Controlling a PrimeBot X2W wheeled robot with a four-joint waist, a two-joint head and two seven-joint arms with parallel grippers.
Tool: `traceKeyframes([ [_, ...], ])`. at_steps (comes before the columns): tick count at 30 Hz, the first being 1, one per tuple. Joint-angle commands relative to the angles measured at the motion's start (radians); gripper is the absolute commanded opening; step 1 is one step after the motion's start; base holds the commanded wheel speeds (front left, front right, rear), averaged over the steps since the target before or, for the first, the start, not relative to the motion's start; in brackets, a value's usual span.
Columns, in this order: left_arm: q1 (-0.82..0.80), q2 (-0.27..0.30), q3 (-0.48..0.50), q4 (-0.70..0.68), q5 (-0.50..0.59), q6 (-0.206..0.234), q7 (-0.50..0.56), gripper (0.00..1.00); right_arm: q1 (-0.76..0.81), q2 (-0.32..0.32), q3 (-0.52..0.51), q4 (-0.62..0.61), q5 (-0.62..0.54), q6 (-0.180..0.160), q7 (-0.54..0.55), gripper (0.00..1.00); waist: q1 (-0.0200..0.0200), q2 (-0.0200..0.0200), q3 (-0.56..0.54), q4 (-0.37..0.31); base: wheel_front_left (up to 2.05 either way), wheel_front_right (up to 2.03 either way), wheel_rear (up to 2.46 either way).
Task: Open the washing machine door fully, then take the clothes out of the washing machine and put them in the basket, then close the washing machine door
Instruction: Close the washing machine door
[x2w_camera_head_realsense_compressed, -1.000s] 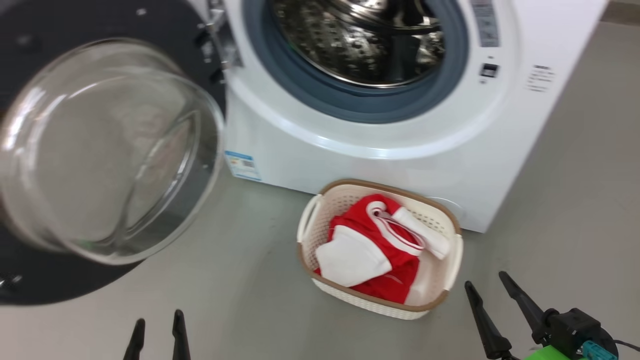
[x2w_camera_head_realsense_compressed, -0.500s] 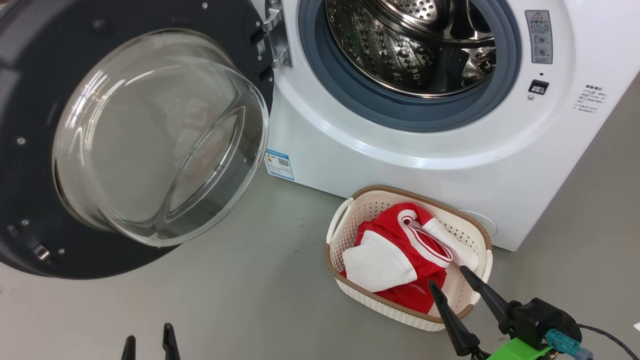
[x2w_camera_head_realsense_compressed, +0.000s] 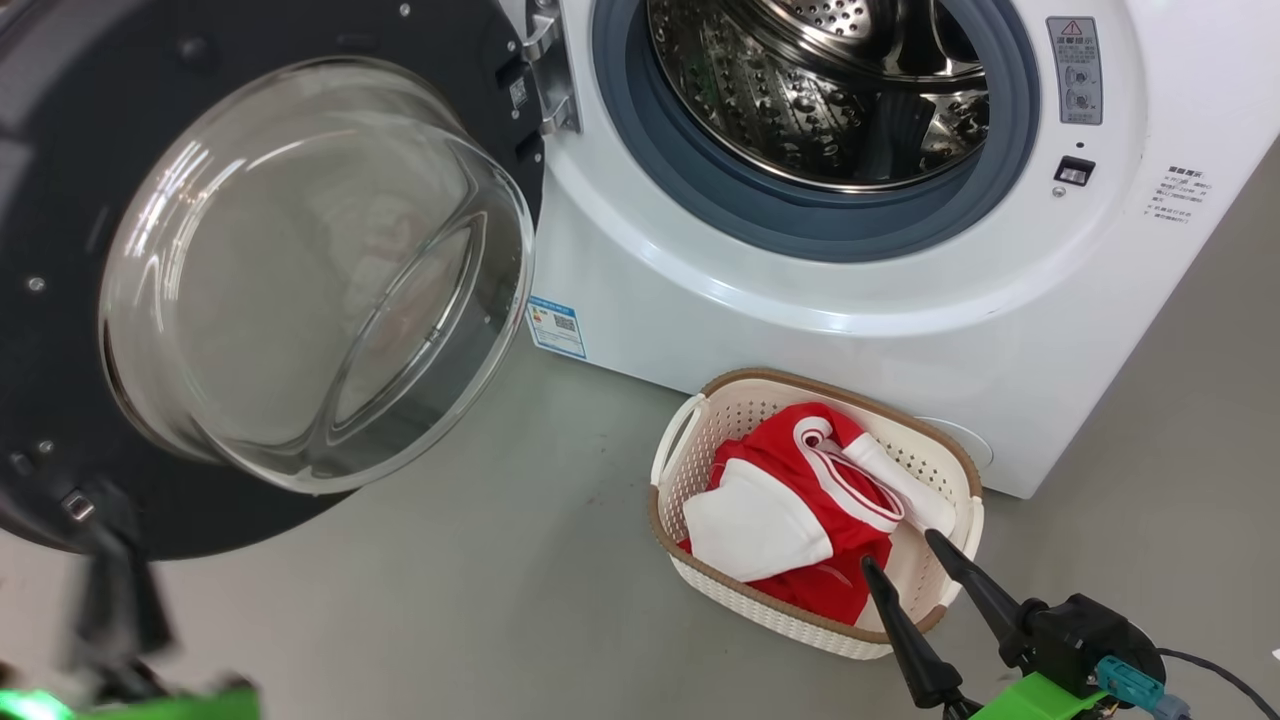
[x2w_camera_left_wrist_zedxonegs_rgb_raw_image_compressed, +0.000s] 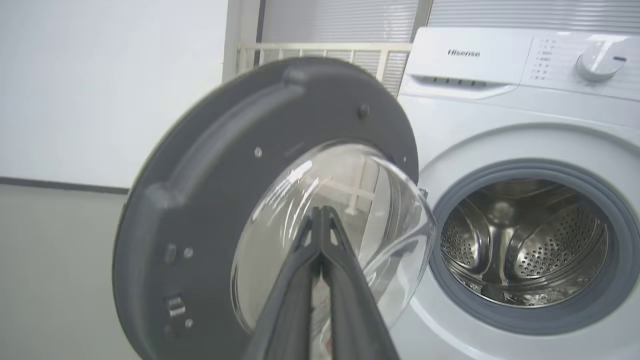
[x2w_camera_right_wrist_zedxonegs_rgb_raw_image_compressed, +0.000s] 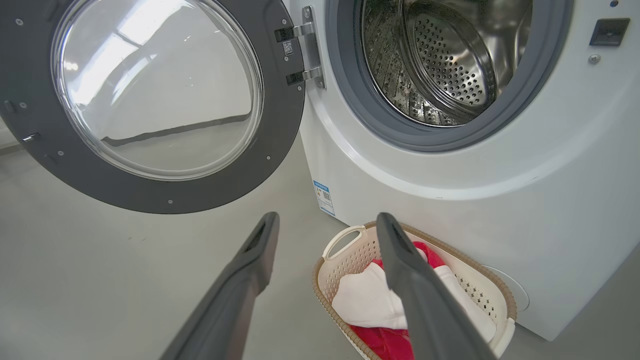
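- The washing machine door (x2w_camera_head_realsense_compressed: 300, 280) stands swung wide at the left of the head view. The clothes (x2w_camera_head_realsense_compressed: 760, 530) lie in the basket (x2w_camera_head_realsense_compressed: 770, 612) on the floor (x2w_camera_head_realsense_compressed: 450, 580) at lower centre-right, close against the washing machine (x2w_camera_head_realsense_compressed: 800, 320). Closing the door looks like the only step left.
- The left gripper (x2w_camera_left_wrist_zedxonegs_rgb_raw_image_compressed: 320, 217) has its fingers pressed together on nothing, tips over the door's glass bowl (x2w_camera_left_wrist_zedxonegs_rgb_raw_image_compressed: 390, 225) in its wrist view (touching or just short, I cannot tell). A push on that rounded, slick glass could skid off sideways.
- In the head view that arm is a blur at the lower left, by the door's lower rim. A fast shove there might slam the door, or bounce it back unlatched.
- The right gripper (x2w_camera_head_realsense_compressed: 900, 548), fingers apart and empty, hangs over the basket's near right corner. A stray move could snag the fabric or tip the basket.
- The lower part of the drum (x2w_camera_head_realsense_compressed: 820, 90) is in view, and no garment shows inside.
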Motion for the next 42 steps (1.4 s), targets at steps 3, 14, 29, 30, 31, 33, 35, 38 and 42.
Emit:
traceKeyframes([
  [3, -0.127, 0.012, 0.129, -0.127, 0.088, -0.052, -0.006, 0.00, -0.012, 0.001, 0.007, -0.024, -0.001, 0.005, -0.007, 1.00, 0.0000, 0.0000, 0.006, -0.001, 0.00, 0.00, 0.00],
  [14, -0.555, 0.162, 0.403, -0.089, 0.160, -0.174, -0.006, 0.00, 0.002, 0.009, -0.039, -0.044, -0.016, 0.005, -0.007, 1.00, 0.0000, 0.0000, 0.043, -0.008, 0.00, 0.00, 0.00],
  [29, -0.848, 0.417, 0.483, 0.676, -0.367, -0.178, 0.129, 0.00, 0.000, 0.006, -0.040, -0.048, -0.021, 0.005, -0.007, 1.00, 0.0000, 0.0000, 0.079, -0.035, 0.00, 0.00, 0.00],
  [30, -0.857, 0.436, 0.474, 0.718, -0.389, -0.178, 0.165, 0.00, 0.000, 0.006, -0.040, -0.049, -0.021, 0.005, -0.007, 1.00, 0.0000, 0.0000, 0.080, -0.035, 0.00, 0.00, 0.00],
  [31, -0.869, 0.450, 0.463, 0.756, -0.420, -0.178, 0.217, 0.00, 0.001, 0.006, -0.041, -0.049, -0.022, 0.005, -0.007, 1.00, 0.0000, 0.0000, 0.081, -0.034, 0.00, 0.00, 0.00],
  [33, -0.876, 0.484, 0.426, 0.798, -0.453, -0.178, 0.300, 0.00, 0.003, 0.006, -0.041, -0.049, -0.023, 0.005, -0.007, 1.00, 0.0000, 0.0000, 0.082, -0.033, 0.00, 0.00, 0.00],
  [35, -0.875, 0.507, 0.387, 0.831, -0.487, -0.178, 0.395, 0.00, 0.004, 0.007, -0.042, -0.050, -0.023, 0.005, -0.007, 1.00, 0.0000, 0.0000, 0.082, -0.032, 0.00, 0.00, 0.00],
  [38, -0.868, 0.540, 0.350, 0.869, -0.526, -0.178, 0.518, 0.00, 0.005, 0.008, -0.041, -0.051, -0.024, 0.005, -0.007, 1.00, 0.0000, 0.0000, 0.084, -0.032, 0.00, 0.00, 0.00],
  [42, -0.866, 0.574, 0.333, 0.912, -0.562, -0.178, 0.625, 0.00, 0.007, 0.005, -0.035, -0.052, -0.023, 0.005, -0.007, 1.00, 0.0000, 0.0000, 0.085, -0.035, 0.00, 0.00, 0.00],
])
